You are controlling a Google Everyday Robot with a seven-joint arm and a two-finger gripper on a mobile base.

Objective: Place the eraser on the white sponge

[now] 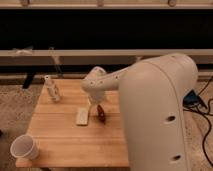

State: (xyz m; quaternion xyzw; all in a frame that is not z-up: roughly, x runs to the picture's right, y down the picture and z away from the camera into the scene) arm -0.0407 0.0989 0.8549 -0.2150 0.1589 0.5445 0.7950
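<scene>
The gripper (100,109) hangs low over the bench (60,145) with the eraser (102,116) at its tip; I cannot tell whether it holds it. The white sponge (82,116) lies just beside, its long axis pointing away from the camera.

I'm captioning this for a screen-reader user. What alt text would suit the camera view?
A white robot arm reaches over a wooden table, its claw hanging close beside the white sponge, the dark, red-marked eraser at its tip. A white cup stands at the table's front-left corner, a small white bottle near the back left.
</scene>
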